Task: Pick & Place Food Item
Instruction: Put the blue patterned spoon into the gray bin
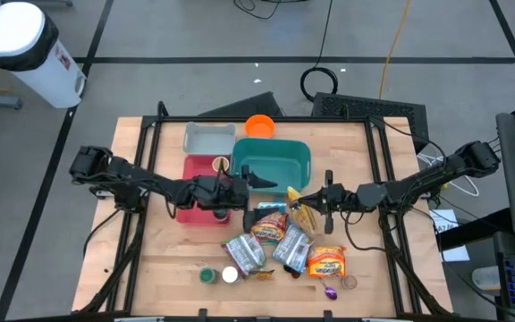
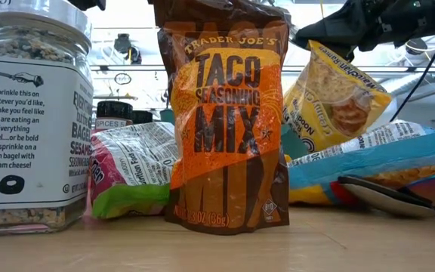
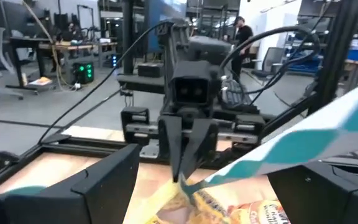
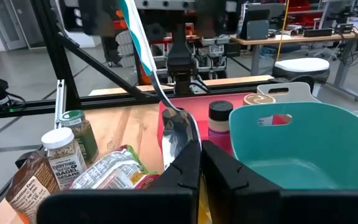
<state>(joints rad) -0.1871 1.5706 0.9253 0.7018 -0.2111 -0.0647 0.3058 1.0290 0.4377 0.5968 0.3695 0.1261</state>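
Observation:
My right gripper [image 1: 306,203] is shut on a yellow snack bag [image 1: 298,213] at mid-table, in front of the teal bin [image 1: 275,159]. The low view shows the yellow bag [image 2: 332,98] tilted under the dark gripper, its lower end hidden behind other packets. My left gripper [image 1: 256,182] stands open at the bin's near left corner, facing the right gripper and holding nothing; its fingers [image 3: 107,186] are spread wide. A teal-and-white packet edge [image 3: 291,146] runs past both grippers. My right gripper pinches the yellow bag's upper end [image 3: 180,191] between its two shut fingers [image 3: 182,158], coming level from the table's right side. The bag hangs tilted below the fingers. Whether its lower end rests on the table is hidden by other packets.
Near the front lie a taco seasoning packet [image 1: 326,261], several foil packets [image 1: 266,246] and two spice jars [image 1: 219,275]. A red tray [image 1: 195,174] and a grey tray [image 1: 208,136] stand to the left of the bin, and an orange bowl [image 1: 259,125] behind it.

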